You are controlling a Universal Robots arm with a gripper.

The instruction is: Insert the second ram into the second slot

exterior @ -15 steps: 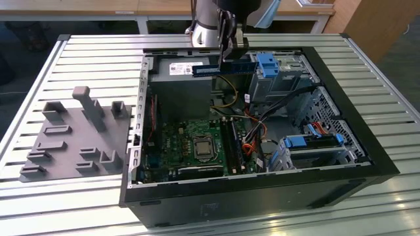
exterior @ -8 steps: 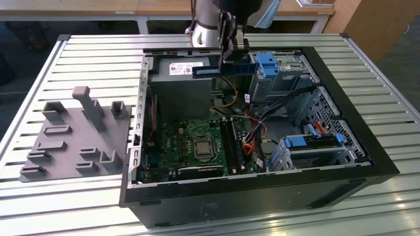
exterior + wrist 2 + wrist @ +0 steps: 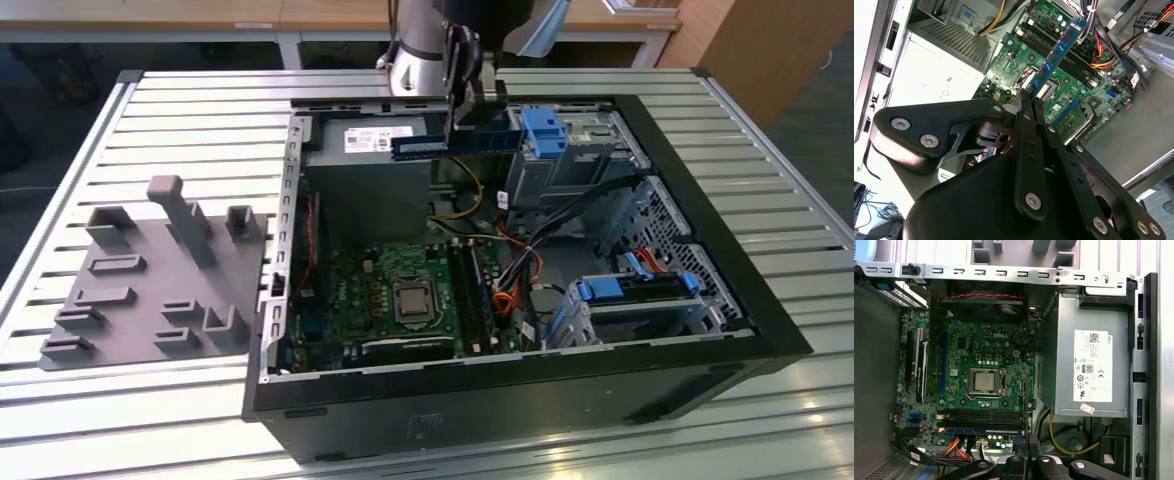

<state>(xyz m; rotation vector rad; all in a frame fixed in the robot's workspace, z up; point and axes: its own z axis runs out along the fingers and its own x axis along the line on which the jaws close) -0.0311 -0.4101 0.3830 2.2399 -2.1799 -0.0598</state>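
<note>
- The arm reaches down from the far side of the bench over an open computer case lying on its side.
- The jaws are drawn in narrow and pinch the second ram, a thin blue stick with a white label.
- In the exterior view the stick hangs level in the air above the far end of the case, over the grey power supply and well apart from the motherboard.
- In the second wrist view the stick juts out past the black fingers, with the green board far below it.
- In the first wrist view the stick shows edge-on as a thin line crossing the board.
- The memory slots lie side by side near the processor; one blue stick already sits in the row, and the dark slots beside it are open.
- A grey parts fixture sits on the bench at the exterior view's left of the case.
</note>
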